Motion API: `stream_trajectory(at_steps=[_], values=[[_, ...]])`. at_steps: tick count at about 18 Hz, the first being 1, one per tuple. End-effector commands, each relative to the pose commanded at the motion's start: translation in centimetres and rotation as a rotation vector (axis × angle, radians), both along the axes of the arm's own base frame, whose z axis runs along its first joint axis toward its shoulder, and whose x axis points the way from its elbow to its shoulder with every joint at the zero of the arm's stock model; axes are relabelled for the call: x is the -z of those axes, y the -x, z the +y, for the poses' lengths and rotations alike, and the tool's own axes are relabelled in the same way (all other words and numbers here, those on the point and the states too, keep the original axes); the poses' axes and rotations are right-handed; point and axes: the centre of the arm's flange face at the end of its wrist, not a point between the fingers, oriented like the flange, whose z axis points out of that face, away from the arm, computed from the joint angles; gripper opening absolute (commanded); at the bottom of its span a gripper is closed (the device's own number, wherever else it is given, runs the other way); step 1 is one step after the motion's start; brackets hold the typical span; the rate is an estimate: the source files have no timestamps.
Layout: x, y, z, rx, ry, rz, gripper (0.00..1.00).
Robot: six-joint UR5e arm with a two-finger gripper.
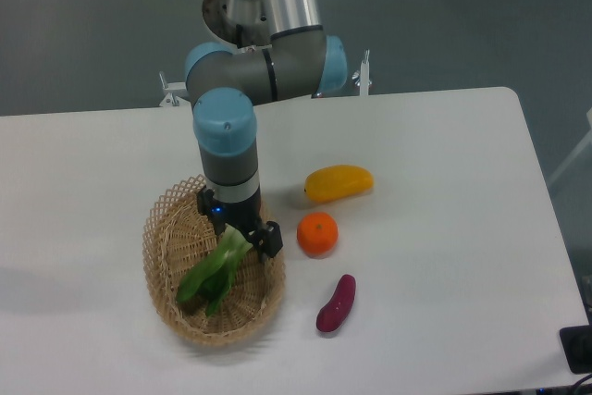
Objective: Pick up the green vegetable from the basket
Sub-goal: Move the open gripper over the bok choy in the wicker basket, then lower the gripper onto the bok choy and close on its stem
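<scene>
Both jaws around green vegetable stem

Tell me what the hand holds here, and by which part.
The hand is open around the bok choy at its white stem end, leaves trailing into the basket; it is not gripped.

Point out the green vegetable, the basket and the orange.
green vegetable (209,277), fixed camera, on its dark leaves.
basket (159,238), fixed camera, on its left rim.
orange (317,234), fixed camera, on its middle.
</scene>
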Motion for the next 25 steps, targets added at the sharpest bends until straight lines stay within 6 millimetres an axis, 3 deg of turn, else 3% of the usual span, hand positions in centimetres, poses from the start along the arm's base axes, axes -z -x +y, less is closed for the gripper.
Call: stream_trajectory(at_steps=[10,17,20,25], values=[[2.4,-0.8,0.5,-0.023,0.04,0.0,1.0],[2.7,-1.1,0.9,-0.047,0.013,0.026,1.0],[2.9,-1.3,1.1,-0.042,0.013,0.026,0.92],[3.6,-1.3,1.1,-0.042,0.022,0.02,0.93]])
